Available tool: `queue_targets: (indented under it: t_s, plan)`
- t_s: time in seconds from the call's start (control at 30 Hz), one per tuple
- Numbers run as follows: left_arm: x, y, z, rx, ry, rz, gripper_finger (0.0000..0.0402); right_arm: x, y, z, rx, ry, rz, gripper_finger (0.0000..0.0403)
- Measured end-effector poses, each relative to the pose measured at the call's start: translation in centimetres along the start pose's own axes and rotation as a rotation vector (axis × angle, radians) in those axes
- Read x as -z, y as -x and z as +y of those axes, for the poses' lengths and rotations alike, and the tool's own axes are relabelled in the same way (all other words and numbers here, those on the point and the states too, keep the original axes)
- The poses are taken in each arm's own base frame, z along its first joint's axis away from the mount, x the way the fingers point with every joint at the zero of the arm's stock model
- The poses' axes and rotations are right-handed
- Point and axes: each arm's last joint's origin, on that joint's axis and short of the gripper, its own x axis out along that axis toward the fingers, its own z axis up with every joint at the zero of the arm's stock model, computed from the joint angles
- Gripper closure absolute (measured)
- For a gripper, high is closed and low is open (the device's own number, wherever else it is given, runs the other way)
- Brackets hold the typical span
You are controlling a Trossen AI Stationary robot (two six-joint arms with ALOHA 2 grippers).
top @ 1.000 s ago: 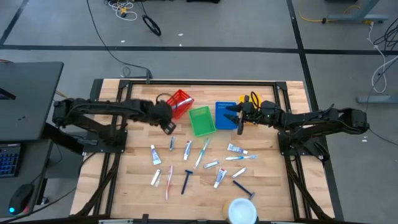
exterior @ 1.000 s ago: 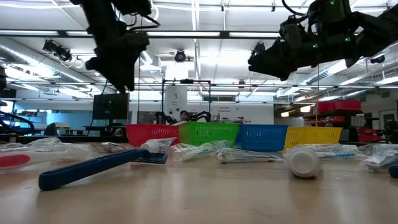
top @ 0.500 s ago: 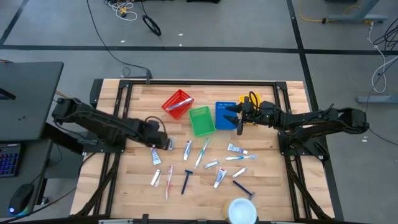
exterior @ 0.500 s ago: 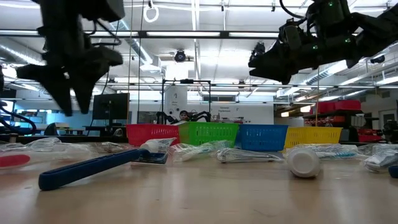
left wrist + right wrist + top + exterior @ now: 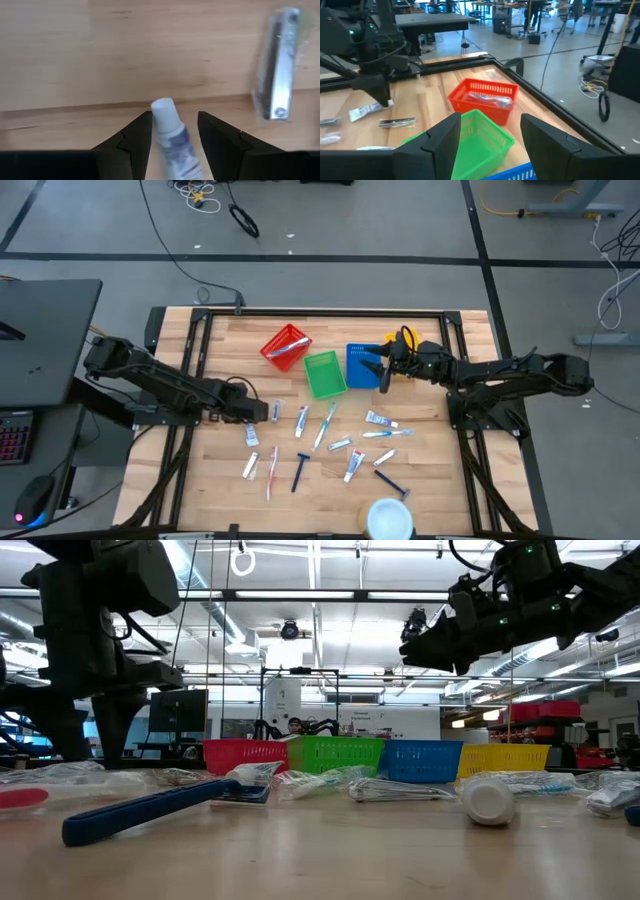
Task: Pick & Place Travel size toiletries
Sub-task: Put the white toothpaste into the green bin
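Dark left end effector astride tube

Travel size toiletries lie flat and scattered on the wooden surface: white tubes, pale toothbrushes, dark-handled razors. 1 white tube with a blue-marked body lies between the open jaws of the left gripper. One more item rests in the red basket.

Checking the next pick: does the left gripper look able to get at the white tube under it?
Probably yes. The left gripper is open, its fingers either side of the white tube on the table, with nothing between; the wrapped nail clipper lies well aside.
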Motion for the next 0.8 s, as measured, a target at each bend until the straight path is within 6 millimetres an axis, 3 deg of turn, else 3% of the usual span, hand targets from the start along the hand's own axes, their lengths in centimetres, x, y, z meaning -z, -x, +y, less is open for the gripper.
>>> queue_targets:
  t_s: [0.53, 0.8]
  plan:
    - [1.7, 0.2, 0.2, 0.003, 0.039, 0.091, 0.0233, -0.5, 0.0, -1.3, 0.05, 0.046, -0.043, 0.0185]
    - [1.9, 0.2, 0.3, 0.01, -0.057, 0.061, 0.0233, -0.5, 0.0, -1.3, 0.05, 0.061, -0.046, 0.0185]
